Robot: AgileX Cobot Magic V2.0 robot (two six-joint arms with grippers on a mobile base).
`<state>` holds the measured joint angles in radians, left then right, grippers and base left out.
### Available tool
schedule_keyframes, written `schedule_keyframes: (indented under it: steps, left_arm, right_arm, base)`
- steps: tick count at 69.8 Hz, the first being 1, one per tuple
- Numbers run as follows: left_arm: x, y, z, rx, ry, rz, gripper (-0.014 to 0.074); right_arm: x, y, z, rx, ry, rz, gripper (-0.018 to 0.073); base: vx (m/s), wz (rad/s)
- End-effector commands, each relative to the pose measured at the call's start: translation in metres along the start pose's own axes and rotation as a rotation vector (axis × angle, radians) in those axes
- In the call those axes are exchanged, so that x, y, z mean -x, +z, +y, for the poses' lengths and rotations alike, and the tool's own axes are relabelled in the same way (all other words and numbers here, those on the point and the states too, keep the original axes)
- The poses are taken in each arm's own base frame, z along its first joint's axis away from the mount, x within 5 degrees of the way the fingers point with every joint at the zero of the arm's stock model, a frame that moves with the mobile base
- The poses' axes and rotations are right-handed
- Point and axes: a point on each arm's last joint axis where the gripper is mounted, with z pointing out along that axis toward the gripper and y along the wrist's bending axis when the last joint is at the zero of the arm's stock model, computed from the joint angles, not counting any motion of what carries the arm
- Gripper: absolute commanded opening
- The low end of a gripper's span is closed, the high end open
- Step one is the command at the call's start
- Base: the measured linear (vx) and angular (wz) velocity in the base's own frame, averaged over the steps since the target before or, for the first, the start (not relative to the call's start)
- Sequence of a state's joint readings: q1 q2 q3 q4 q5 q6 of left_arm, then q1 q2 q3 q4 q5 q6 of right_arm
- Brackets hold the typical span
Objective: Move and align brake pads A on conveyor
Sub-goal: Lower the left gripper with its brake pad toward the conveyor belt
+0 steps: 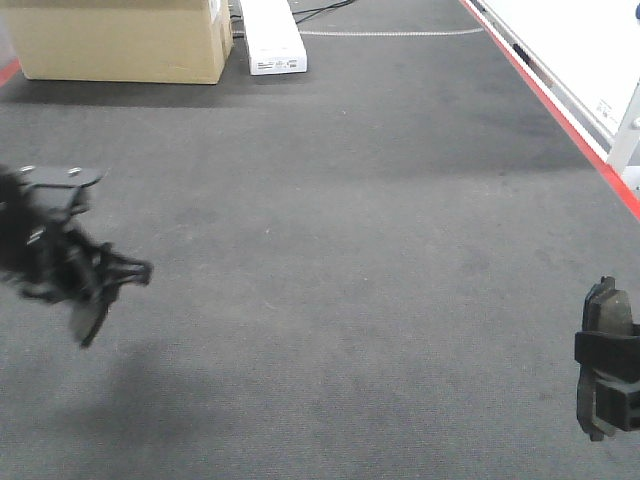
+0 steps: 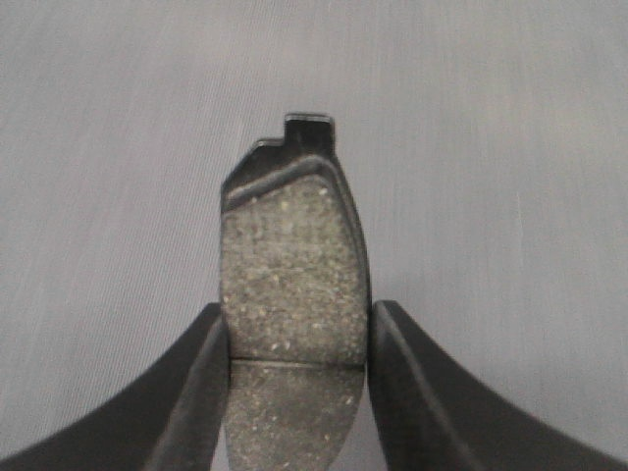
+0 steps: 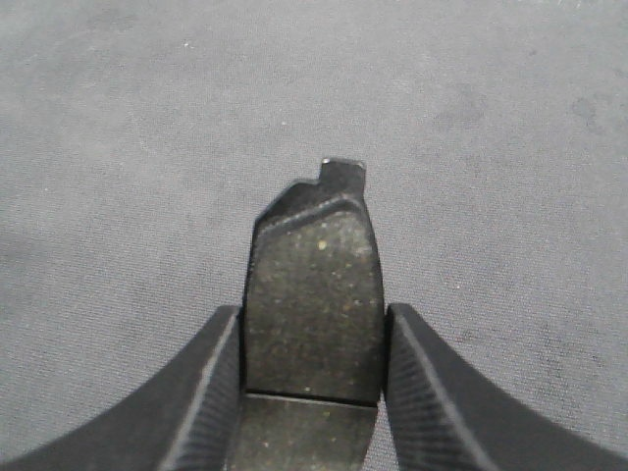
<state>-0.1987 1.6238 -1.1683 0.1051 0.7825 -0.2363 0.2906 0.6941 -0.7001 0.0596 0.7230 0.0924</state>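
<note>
Two stiff, likely heavy brake pads (image 2: 289, 245) hang clamped at mid-groove, by left claw (image 2: 296, 312) and right claw (image 3: 313, 314), over opposite counter (image 1: 350, 250) edges.

Rough felt-like conveyor (image 1: 350, 250), gritty speckled matt brake pads (image 2: 289, 285)

The left gripper (image 2: 297, 324) has one brake pad (image 2: 292, 255) between its fingers, over the left side of the conveyor (image 1: 350, 250). The right gripper (image 3: 314, 319) has a second brake pad (image 3: 314, 275) over the right side, well apart. At the far end a cardboard box (image 1: 120, 40) stands just left of a white box (image 1: 272, 38), apparently on the belt.
</note>
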Motion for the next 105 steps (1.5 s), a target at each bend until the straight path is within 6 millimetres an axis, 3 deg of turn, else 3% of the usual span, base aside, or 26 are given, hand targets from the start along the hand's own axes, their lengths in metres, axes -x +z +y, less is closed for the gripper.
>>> schedule_keyframes:
  steps: [1,14,25,42,105]
  left_arm:
    - [0.025,-0.001,-0.002,-0.005,-0.02,-0.048,-0.0006]
    - [0.04,0.032,0.007,0.028,-0.051,0.056,-0.0006]
    - [0.043,0.046,0.016,0.009,-0.12,0.089,-0.0006]
    - [0.045,0.048,0.025,-0.011,-0.178,0.082,-0.0004]
    - [0.034,0.046,0.033,0.079,-0.084,0.194,0.0007]
  right_arm:
    - [0.015,-0.007,0.001,0.006,-0.009,-0.107,-0.0003]
    - [0.015,-0.007,0.001,0.006,-0.009,-0.107,-0.0003]
    - [0.015,-0.007,0.001,0.006,-0.009,-0.107,-0.0003]
    - [0.015,-0.007,0.001,0.006,-0.009,-0.107,-0.0003]
    - [0.015,-0.007,0.001,0.006,-0.009,-0.107,-0.0003]
  base:
    - [0.0,0.0]
    - [0.0,0.0]
    - [0.0,0.0]
    - [0.0,0.0]
    - [0.0,0.0]
